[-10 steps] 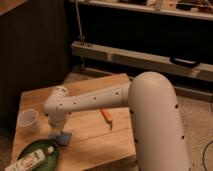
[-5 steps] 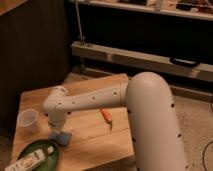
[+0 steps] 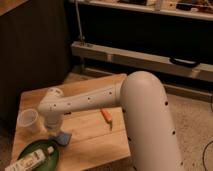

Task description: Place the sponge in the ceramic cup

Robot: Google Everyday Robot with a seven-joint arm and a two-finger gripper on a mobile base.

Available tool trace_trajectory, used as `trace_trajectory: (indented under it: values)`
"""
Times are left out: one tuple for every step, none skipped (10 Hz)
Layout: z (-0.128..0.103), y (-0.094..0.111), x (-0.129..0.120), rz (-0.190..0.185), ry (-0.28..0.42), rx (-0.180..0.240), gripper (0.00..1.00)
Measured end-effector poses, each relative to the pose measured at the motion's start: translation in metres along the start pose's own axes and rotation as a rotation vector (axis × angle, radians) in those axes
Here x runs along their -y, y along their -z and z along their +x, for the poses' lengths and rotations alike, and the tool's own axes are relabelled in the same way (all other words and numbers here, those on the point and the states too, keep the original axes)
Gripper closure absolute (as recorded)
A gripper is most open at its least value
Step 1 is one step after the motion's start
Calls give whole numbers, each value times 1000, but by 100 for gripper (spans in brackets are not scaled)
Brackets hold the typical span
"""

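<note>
One gripper (image 3: 55, 128) hangs low over the near left part of the wooden table (image 3: 95, 137), pointing down beneath the bulky white wrist of the arm (image 3: 80, 102). The wrist hides most of it, so I cannot tell how wide it stands or whether it grips anything.

The sponge (image 3: 63, 138), a small blue pad, lies flat on the table right at the gripper's tip, on its near right side; whether the two touch cannot be told.

The ceramic cup (image 3: 28, 120), pale and handleless, stands upright just left of the gripper, apart from the sponge.

Nearer than both, at the table's near left corner, sits a round green plate (image 3: 47, 159) with a white bottle (image 3: 29, 161) lying on its side across it.

To the right of the gripper, past the forearm, a small orange stick (image 3: 106, 115) lies on the wood. The arm runs right to a large white rounded shoulder at the table's right edge.
</note>
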Motion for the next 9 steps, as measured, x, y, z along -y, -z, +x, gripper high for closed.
trace_trajectory:
  values:
    - [0, 0, 2, -1, 7, 7, 69]
    - [-1, 0, 4, -3, 12, 13, 67]
    - [-1, 0, 7, -9, 24, 23, 54]
    - [-1, -1, 8, -12, 30, 27, 46]
    - [-3, -1, 8, -14, 31, 32, 37]
    - [-3, -1, 9, -16, 35, 35, 25]
    - [-3, -1, 10, -17, 39, 37, 21]
    - [-2, -1, 11, -18, 44, 38, 20]
    - [-2, -2, 11, -19, 45, 40, 20]
